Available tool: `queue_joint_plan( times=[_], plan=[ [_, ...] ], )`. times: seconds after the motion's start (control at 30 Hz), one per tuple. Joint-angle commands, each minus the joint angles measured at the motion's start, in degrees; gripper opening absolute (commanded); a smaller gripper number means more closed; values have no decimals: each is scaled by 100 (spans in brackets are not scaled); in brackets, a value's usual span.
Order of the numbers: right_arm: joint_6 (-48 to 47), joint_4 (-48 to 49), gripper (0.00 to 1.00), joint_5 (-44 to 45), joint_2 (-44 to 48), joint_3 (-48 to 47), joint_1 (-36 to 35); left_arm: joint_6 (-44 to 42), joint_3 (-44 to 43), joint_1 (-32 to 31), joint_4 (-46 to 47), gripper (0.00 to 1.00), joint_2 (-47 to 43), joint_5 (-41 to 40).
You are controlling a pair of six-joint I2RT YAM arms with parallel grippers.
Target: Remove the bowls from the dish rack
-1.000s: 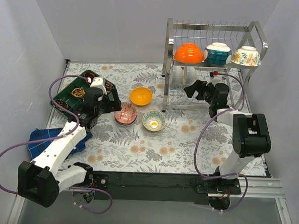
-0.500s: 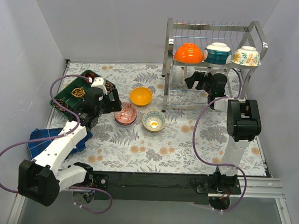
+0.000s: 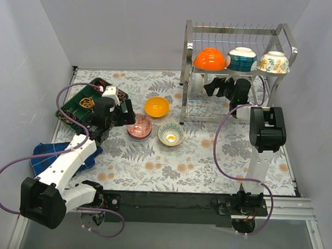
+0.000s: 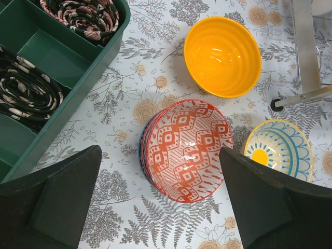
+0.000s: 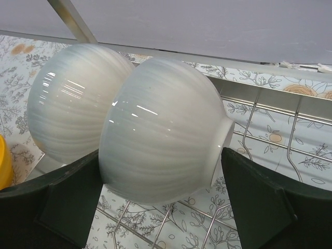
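Observation:
The chrome dish rack [image 3: 186,54] stands at the back right. Its top shelf holds an orange bowl [image 3: 209,59], a teal bowl [image 3: 241,59] and a floral bowl [image 3: 274,62]. On the lower shelf two white bowls lie on their sides, one nearer [image 5: 166,129] and one behind it [image 5: 72,109]. My right gripper [image 5: 161,154] [image 3: 218,87] is open inside the lower tier, a finger on either side of the nearer white bowl. On the table sit a yellow bowl [image 3: 156,107], a red-patterned bowl [image 4: 187,148] on a stack, and a blue-and-yellow bowl [image 3: 170,134]. My left gripper [image 4: 160,151] hangs open above the red-patterned bowl.
A green compartment tray [image 3: 79,101] with coiled patterned items sits at the back left, beside my left arm. A blue cloth [image 3: 43,155] lies near the left edge. A rack foot [image 4: 275,105] stands between the yellow and blue-and-yellow bowls.
My right arm has stretched back from in front of the rack, and its open gripper has gone into the lower tier around a white bowl. The left arm has held still.

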State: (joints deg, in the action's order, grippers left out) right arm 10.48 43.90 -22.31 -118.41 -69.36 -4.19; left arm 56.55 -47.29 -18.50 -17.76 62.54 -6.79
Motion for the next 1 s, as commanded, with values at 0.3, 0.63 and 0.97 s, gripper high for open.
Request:
queue_joint_plan(
  times=[0.3, 0.63, 0.97],
  plan=[
    [-178, 286, 84, -72, -112, -227, 23, -118, 71, 4, 79, 98, -14, 125],
    [-705, 505, 36, 726, 538, 379, -214, -83, 71, 13, 80, 98, -5, 169],
    [-749, 892, 16, 1334, 872, 643, -302, -83, 88, 13, 80, 98, -23, 186]
  ],
)
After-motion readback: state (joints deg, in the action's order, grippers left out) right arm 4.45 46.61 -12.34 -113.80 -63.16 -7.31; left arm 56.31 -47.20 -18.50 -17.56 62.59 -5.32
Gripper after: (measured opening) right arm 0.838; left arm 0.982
